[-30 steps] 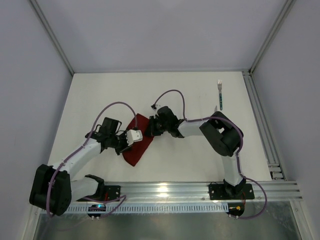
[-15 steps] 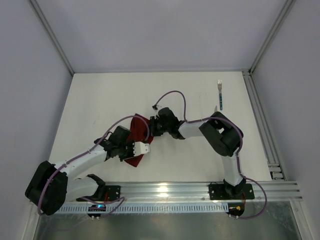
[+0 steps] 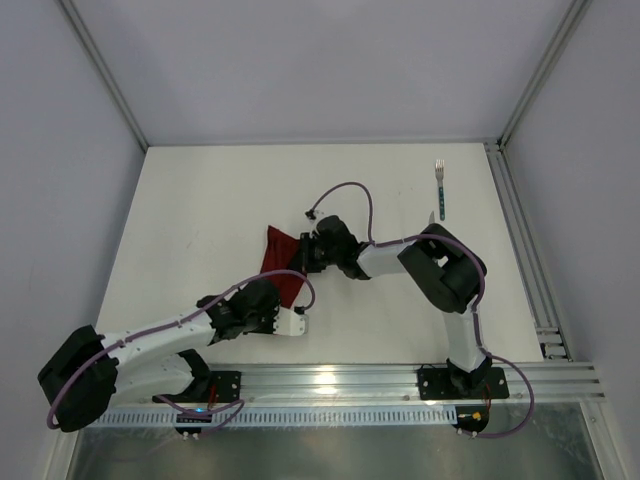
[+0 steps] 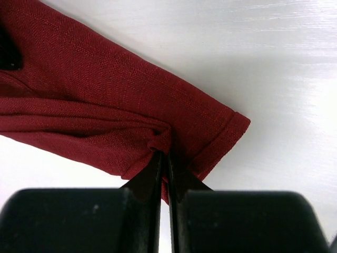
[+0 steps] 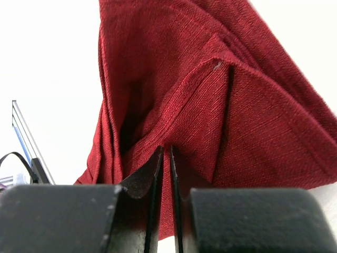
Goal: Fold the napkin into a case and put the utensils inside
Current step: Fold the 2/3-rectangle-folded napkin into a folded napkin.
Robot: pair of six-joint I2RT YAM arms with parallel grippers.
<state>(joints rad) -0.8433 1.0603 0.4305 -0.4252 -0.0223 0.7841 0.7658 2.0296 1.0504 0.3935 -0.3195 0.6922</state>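
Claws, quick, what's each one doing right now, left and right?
Left claw: closed, pinching the napkin near its corner.
Right claw: closed on a fold of the napkin.

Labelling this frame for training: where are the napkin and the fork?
napkin (image 3: 277,252), top view, on its exposed far corner.
fork (image 3: 440,200), top view, on its teal handle.

We see the napkin (image 3: 279,252) bunched mid-desk (image 3: 190,215), left gripper (image 3: 292,314) at its near end, right gripper (image 3: 304,262) at its right side; the fork (image 3: 439,183) lies near the far-right corner.
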